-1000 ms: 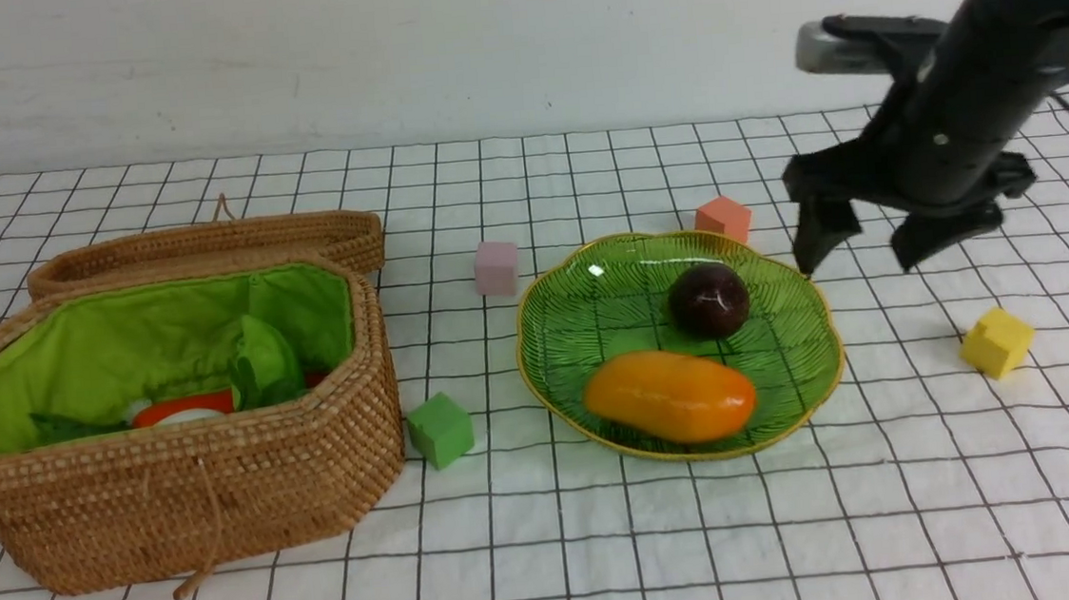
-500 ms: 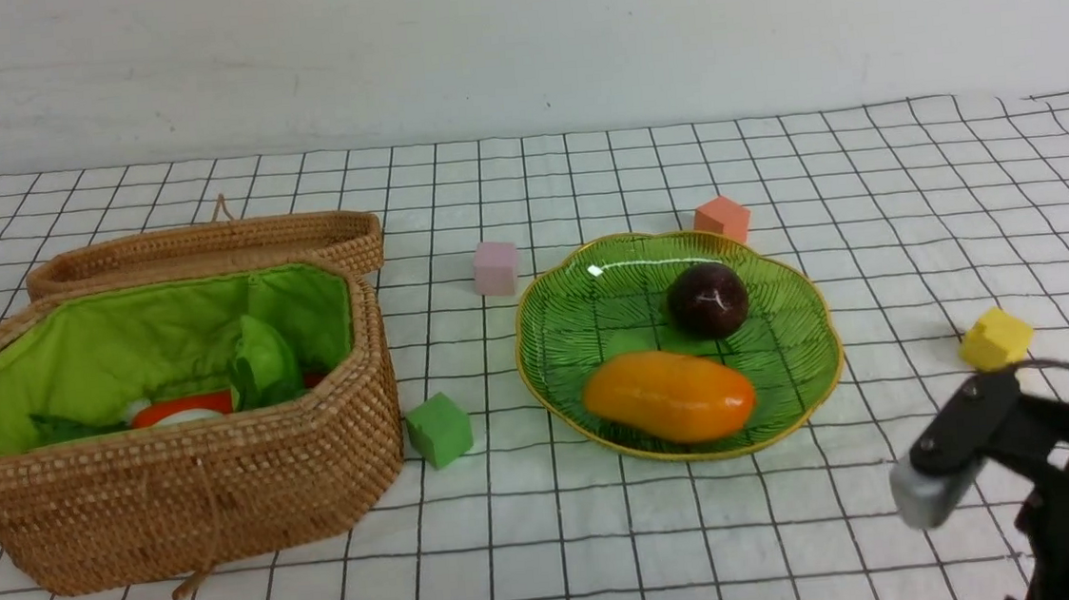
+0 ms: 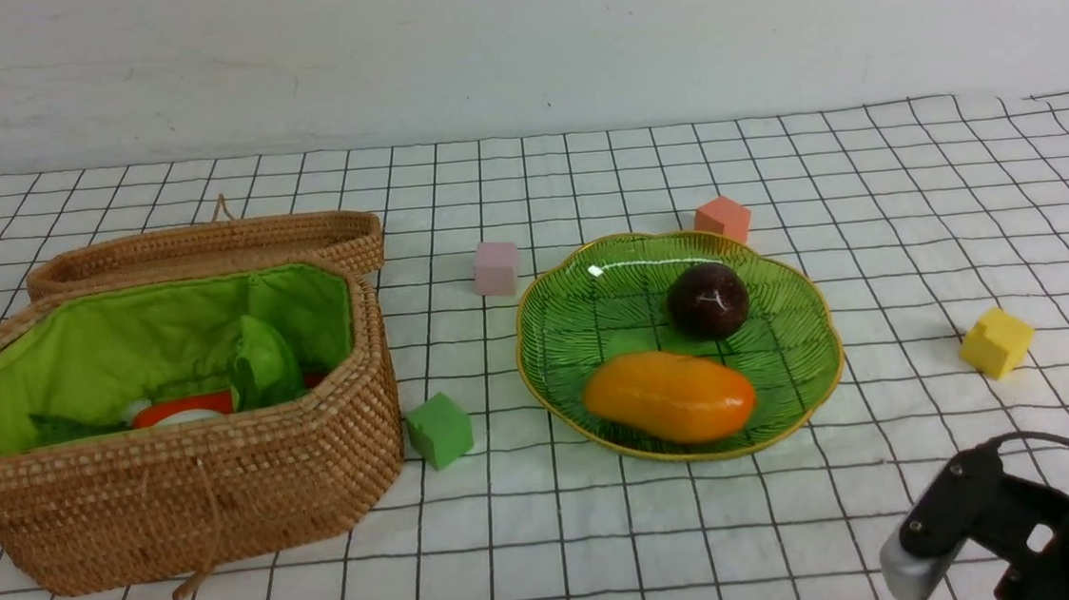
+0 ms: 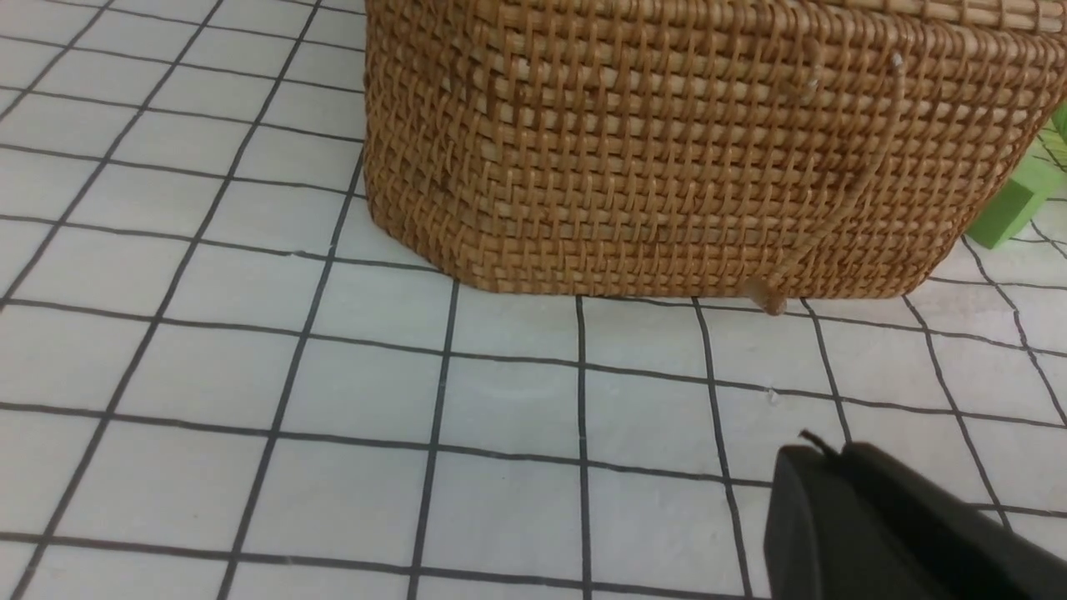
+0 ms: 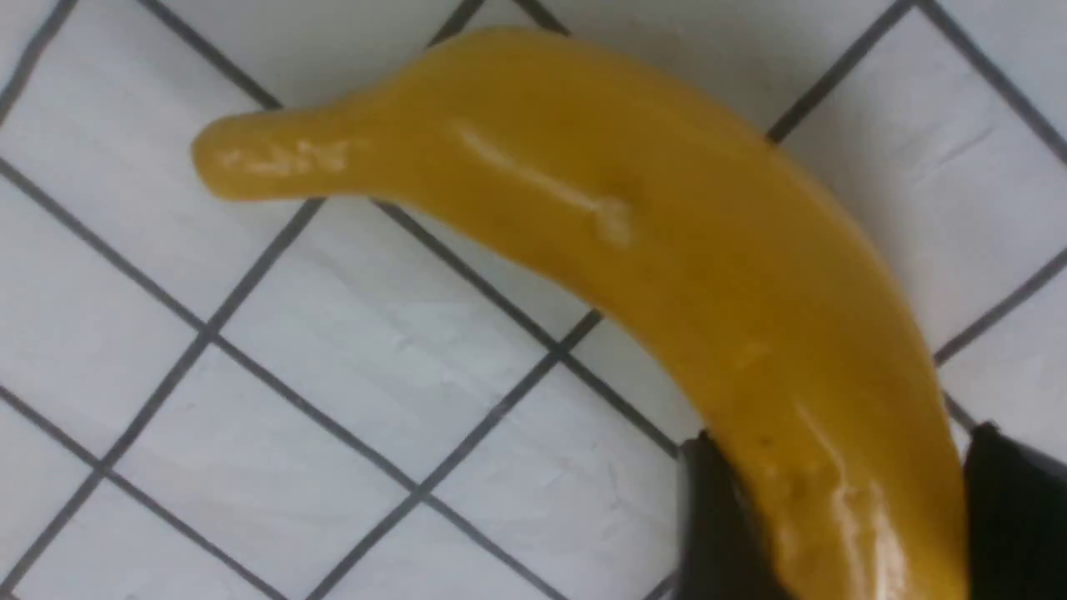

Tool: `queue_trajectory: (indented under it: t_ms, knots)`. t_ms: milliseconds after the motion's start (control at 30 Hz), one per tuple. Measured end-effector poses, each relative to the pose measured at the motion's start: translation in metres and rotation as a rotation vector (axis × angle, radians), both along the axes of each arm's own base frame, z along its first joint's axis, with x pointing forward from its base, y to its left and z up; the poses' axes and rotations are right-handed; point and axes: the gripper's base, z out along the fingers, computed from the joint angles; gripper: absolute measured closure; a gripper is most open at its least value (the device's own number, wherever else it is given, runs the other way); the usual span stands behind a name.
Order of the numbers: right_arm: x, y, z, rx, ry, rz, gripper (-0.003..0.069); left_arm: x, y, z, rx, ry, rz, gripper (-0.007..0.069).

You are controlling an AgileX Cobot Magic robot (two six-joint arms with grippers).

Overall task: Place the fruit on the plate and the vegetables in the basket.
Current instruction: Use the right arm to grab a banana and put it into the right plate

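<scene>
Table: white cloth, black grid (image 3: 516,549) | wall: pale, bare (image 3: 514,44)

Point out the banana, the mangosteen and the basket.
Banana (image 5: 667,225): right wrist view, on the middle of its curved body.
Mangosteen (image 3: 708,302): front view, on its dark purple side.
Basket (image 3: 197,498): front view, on its woven near wall.
</scene>
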Motion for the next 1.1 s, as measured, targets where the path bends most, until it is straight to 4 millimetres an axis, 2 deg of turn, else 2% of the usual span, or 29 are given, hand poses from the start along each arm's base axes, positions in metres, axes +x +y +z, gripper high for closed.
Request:
queue_trajectory:
  t_ms: [33, 167, 267, 333, 433, 467, 500, 533, 567, 633, 733, 767, 800, 833, 900, 1033, 1100]
  knots:
    - [0.0, 0.001, 0.0, 0.006, 0.005, 0.003, 0.0368, 0.0, 0.0, 0.0, 0.0, 0.0, 0.0, 0.0605]
    - [0.004, 0.005, 0.009, 0.025, 0.032, 0.026, 0.0348, 0.0, 0.0, 0.0, 0.0, 0.0, 0.0, 0.0605]
    - [0.016, 0.01, 0.029, 0.04, 0.012, 0.039, 0.0348, 0.0, 0.0, 0.0, 0.0, 0.0, 0.0, 0.0605]
    - [0.029, 0.014, 0.05, 0.061, -0.035, 0.026, 0.0348, 0.0, 0.0, 0.0, 0.0, 0.001, 0.0, 0.0605]
    - [0.059, 0.018, 0.088, 0.125, -0.164, -0.069, 0.0348, 0.0, 0.0, 0.0, 0.0, 0.001, 0.0, 0.0605]
    - [0.062, 0.019, 0.09, 0.131, -0.173, -0.08, 0.0348, 0.0, 0.0, 0.0, 0.0, 0.001, 0.0, 0.0605]
    - [0.086, 0.019, 0.113, 0.191, -0.255, -0.169, 0.0348, 0.0, 0.0, 0.0, -0.001, 0.001, 0.0, 0.0605]
    - [0.09, 0.02, 0.113, 0.196, -0.26, -0.179, 0.0348, 0.0, 0.0, 0.0, -0.001, 0.001, 0.0, 0.0605]
    - [0.11, 0.019, 0.127, 0.233, -0.312, -0.235, 0.0348, 0.0, 0.0, 0.0, -0.001, 0.001, 0.0, 0.0605]
    - [0.149, 0.017, 0.134, 0.269, -0.356, -0.333, 0.0348, 0.0, 0.0, 0.0, -0.001, 0.001, 0.0, 0.0605]
    - [0.194, 0.015, 0.126, 0.292, -0.362, -0.429, 0.0348, 0.0, 0.0, 0.0, -0.001, 0.001, 0.0, 0.0605]
    - [0.198, 0.016, 0.128, 0.297, -0.371, -0.432, 0.0348, 0.0, 0.0, 0.0, -0.001, 0.001, 0.0, 0.0605]
    - [0.208, 0.016, 0.119, 0.291, -0.358, -0.446, 0.0348, 0.0, 0.0, 0.0, -0.001, 0.001, 0.0, 0.0605]
    - [0.229, 0.017, 0.105, 0.285, -0.347, -0.464, 0.0348, 0.0, 0.0, 0.0, 0.0, 0.001, 0.0, 0.0605]
    - [0.249, 0.02, 0.09, 0.285, -0.335, -0.482, 0.0348, 0.0, 0.0, 0.0, 0.0, 0.001, 0.0, 0.0605]
    - [0.273, 0.024, 0.062, 0.278, -0.302, -0.505, 0.0348, 0.0, 0.0, 0.0, 0.0, 0.001, 0.0, 0.0605]
    - [0.276, 0.025, 0.058, 0.275, -0.294, -0.507, 0.0319, 0.0, 0.0, 0.0, 0.0, 0.001, 0.0, 0.0605]
